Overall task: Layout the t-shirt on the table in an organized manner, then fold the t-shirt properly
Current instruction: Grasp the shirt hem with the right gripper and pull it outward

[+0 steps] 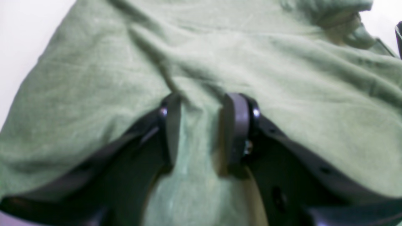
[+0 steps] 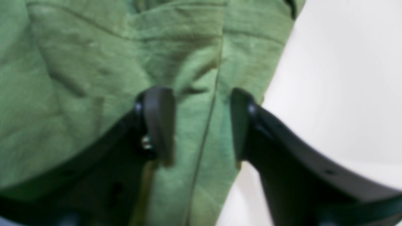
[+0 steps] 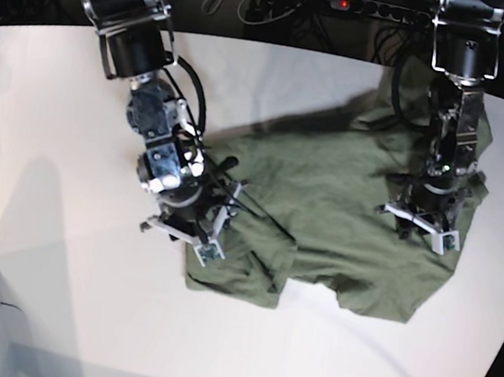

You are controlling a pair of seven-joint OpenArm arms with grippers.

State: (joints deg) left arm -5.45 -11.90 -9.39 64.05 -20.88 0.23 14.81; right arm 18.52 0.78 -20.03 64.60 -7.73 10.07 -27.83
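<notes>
The laying-out step is in hand: the plain olive-green short-sleeved cotton t-shirt (image 3: 324, 207) lies crumpled on the large white matte tabletop (image 3: 56, 265). It sits between the middle and the right edge, with one part reaching toward the far edge and a flap doubled over at its near-left corner.

At that left border of the cloth the right end effector (image 3: 192, 235) is down on the shirt. Its jaws stand apart, straddling a seam beside the shirt's edge, and nothing is clamped.

On the shirt's right side the left end effector (image 3: 419, 227) presses into the fabric. Its jaws stand apart with a ridge of cloth between them, and creases run out from them. Whether that ridge is truly pinched I cannot tell.

The next move probably calls for both sides to be gripped and drawn apart to flatten the doubled flap. The tabletop is bare and smooth elsewhere, with a curved far edge. Beyond it the room is dark, strung with cables and a power strip (image 3: 378, 8).
</notes>
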